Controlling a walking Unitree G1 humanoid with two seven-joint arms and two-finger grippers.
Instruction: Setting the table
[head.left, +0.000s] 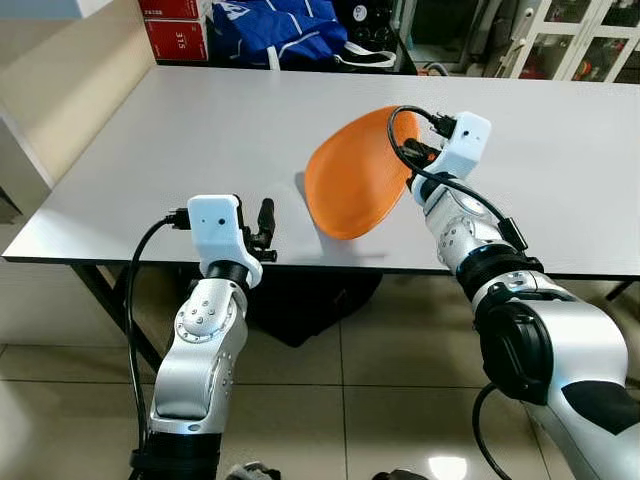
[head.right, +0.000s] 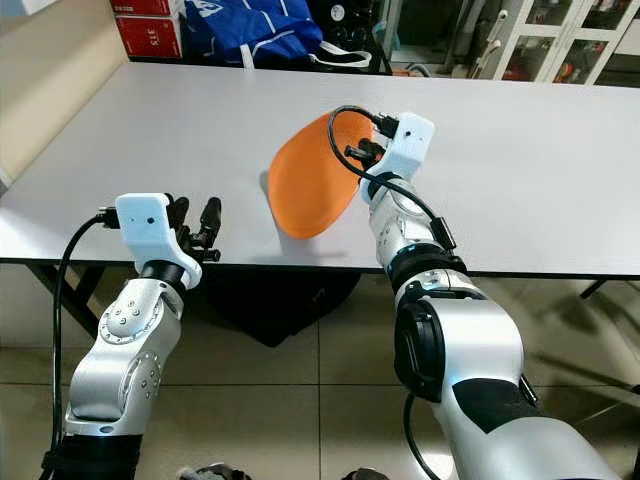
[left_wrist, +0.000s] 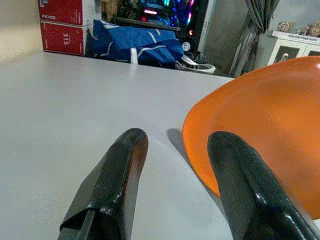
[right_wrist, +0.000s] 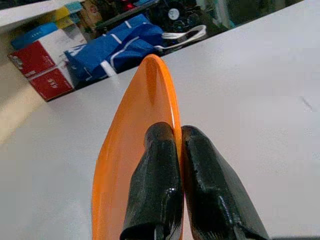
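Orange plate (head.left: 352, 186), smooth and round, tilts on edge, pinched by right hand (right_wrist: 177, 145).

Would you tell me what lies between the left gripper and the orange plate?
Nothing: in the left eye view, bare grey table separates the open left gripper from the orange plate held by the right gripper.

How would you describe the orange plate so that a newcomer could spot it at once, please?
Look at the long grey table, near its front edge. There the right gripper pinches the orange plate by its rim, holding it tilted. It is the only brightly coloured thing over the tabletop.
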